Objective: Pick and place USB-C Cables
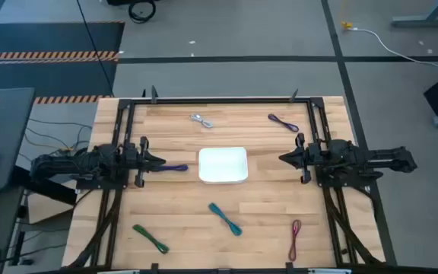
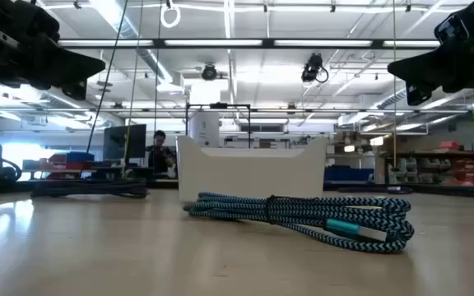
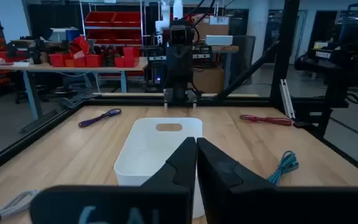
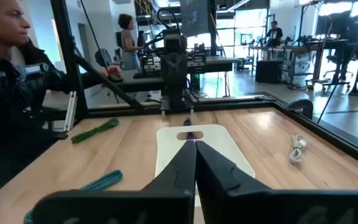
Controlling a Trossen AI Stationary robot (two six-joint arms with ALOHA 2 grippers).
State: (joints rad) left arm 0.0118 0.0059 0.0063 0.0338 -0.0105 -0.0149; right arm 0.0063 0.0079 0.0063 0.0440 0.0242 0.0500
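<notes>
Both grippers hang shut above the table, on either side of a white tray (image 1: 223, 165). My left gripper (image 1: 163, 160) (image 3: 196, 143) points at the tray's left side and my right gripper (image 1: 281, 158) (image 4: 196, 144) at its right side. Six coiled cables lie flat on the wood. One purple cable (image 1: 176, 168) lies just below the left fingertips. The silver-white one (image 1: 201, 119) and a second purple one (image 1: 283, 122) lie toward the far edge. The teal (image 1: 225, 218) (image 2: 311, 215), green (image 1: 150, 237) and dark red (image 1: 295, 239) cables lie toward the near edge.
A black frame rail (image 1: 226, 100) runs along the far edge and down both sides of the table. The tray's wall (image 2: 249, 168) stands behind the teal cable in the low view. Bare wood lies between the cables. People (image 4: 5, 74) are in the room beyond the table.
</notes>
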